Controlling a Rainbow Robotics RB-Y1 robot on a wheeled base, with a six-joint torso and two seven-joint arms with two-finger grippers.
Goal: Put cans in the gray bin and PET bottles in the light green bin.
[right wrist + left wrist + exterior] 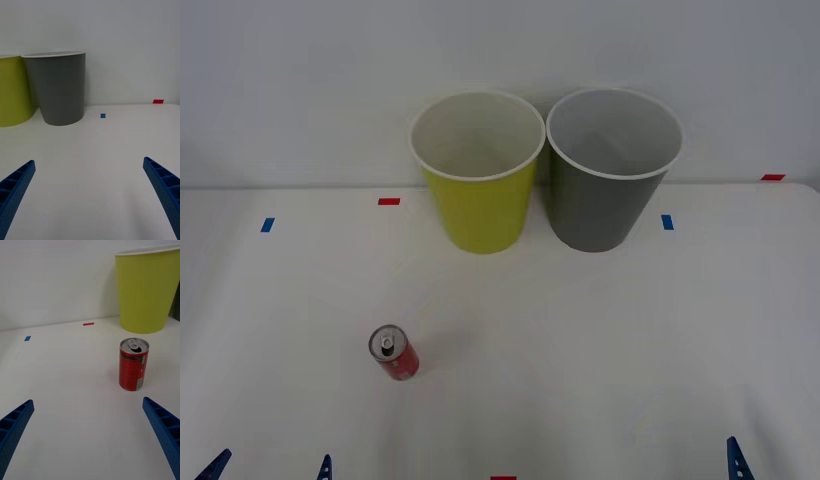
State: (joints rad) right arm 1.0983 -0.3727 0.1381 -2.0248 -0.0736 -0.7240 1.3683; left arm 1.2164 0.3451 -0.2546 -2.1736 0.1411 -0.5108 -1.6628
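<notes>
The red can (393,353) stands upright on the white table (600,340), on the left side and nearer than the gray bin (610,180). The left gripper (90,435) waits just in front of the can with its fingers spread wide, so it is the closer one. The right gripper (90,195) sits far right, also spread wide, holding nothing.

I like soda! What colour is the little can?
The can is red with a silver top, clearest in the left wrist view.

- Left gripper (90,435): two bright blue plastic fingers (15,427), ribbed, tapering to points.
- Right gripper (90,195): the same blue ribbed fingers (165,187), with hollow cells.
</notes>
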